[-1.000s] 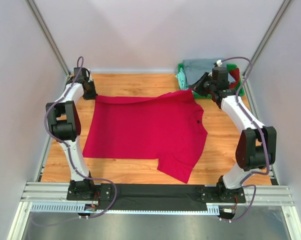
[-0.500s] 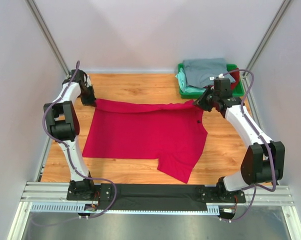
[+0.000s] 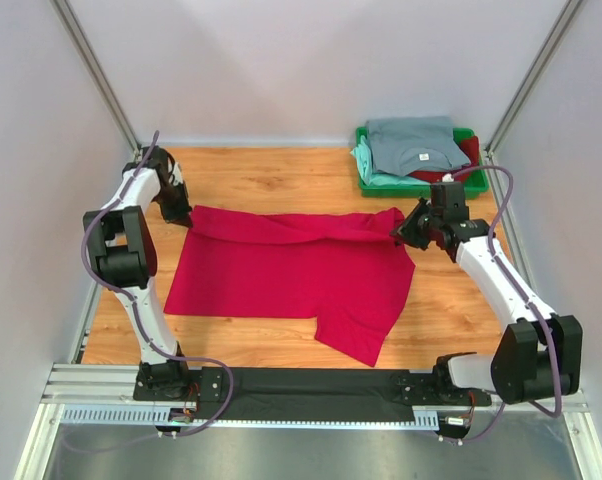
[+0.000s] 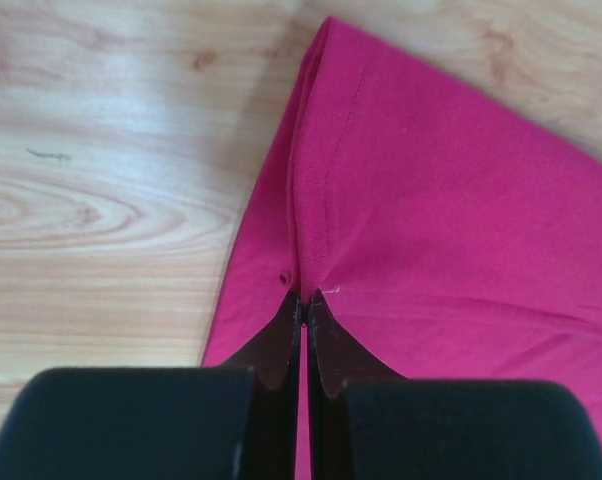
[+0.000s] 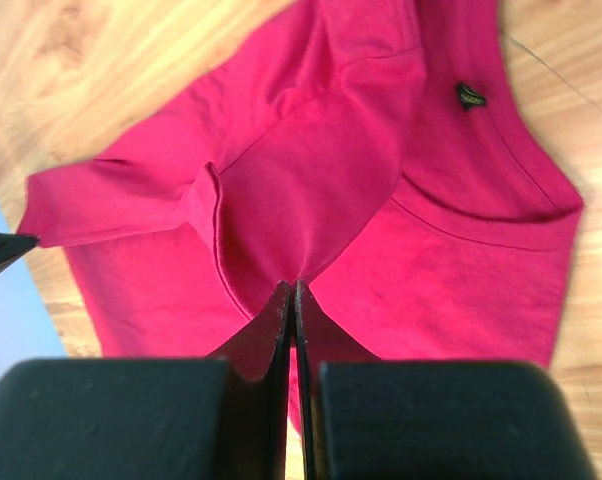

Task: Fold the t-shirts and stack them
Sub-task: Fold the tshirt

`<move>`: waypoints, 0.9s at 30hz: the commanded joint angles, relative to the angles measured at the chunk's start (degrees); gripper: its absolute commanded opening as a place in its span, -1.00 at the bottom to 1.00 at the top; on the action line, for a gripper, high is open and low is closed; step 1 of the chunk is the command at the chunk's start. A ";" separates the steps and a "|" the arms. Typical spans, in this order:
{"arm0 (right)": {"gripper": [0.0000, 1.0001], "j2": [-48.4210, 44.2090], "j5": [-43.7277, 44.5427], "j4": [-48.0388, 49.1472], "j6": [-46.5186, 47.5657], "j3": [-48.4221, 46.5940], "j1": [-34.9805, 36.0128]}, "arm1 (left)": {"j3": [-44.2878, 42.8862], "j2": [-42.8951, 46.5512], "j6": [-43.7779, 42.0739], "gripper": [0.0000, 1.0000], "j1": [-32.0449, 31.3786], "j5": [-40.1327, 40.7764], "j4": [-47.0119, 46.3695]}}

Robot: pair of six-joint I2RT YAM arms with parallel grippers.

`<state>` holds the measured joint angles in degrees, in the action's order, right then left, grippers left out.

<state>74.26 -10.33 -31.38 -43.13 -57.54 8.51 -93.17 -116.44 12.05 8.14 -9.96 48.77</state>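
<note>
A bright crimson-red t-shirt lies spread on the wooden table, its far edge folded toward the front. My left gripper is shut on the shirt's far left corner. My right gripper is shut on the far right edge near the sleeve. The left holds the cloth low over the table, the right holds it higher. A grey-blue t-shirt lies folded on top of a mint-green one and a darker red one at the back right.
The folded shirts rest in a green plastic tray at the back right corner. Grey walls and metal posts enclose the table. Bare wood shows behind the red shirt and along the front edge.
Both grippers have drawn the shirt's far edge toward the front, folding it over. The right arm has moved away from the tray.
</note>
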 commanded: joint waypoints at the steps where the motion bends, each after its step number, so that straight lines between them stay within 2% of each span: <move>1: -1.00 -0.08 1.88 3.24 1.29 1.46 0.19 | 0.88 2.63 0.25 -1.00 0.56 0.20 1.59; 9: -1.00 4.84 2.94 4.48 4.37 -0.47 -0.25 | 2.64 2.45 1.83 -1.00 0.56 -2.35 0.71; 14: -0.99 9.06 4.61 4.66 4.90 -8.98 -0.87 | 2.99 4.55 2.80 -1.00 0.56 -3.23 -1.30; 17: -0.99 12.31 3.91 4.66 4.73 -15.92 -1.13 | 5.62 9.38 5.25 -1.00 0.65 -2.61 -5.96; 21: -1.00 14.16 2.24 0.80 4.64 -25.24 -1.04 | 5.19 15.61 7.63 -1.00 0.56 -3.66 -5.71; 27: -1.00 10.57 2.33 -0.97 5.07 -34.91 -0.96 | 0.89 26.76 13.78 -1.00 0.65 -11.22 -5.78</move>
<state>88.33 -8.01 -31.44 -39.24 -87.20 7.70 -88.36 -96.88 21.02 8.36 -15.86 45.15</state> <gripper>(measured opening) 0.007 0.008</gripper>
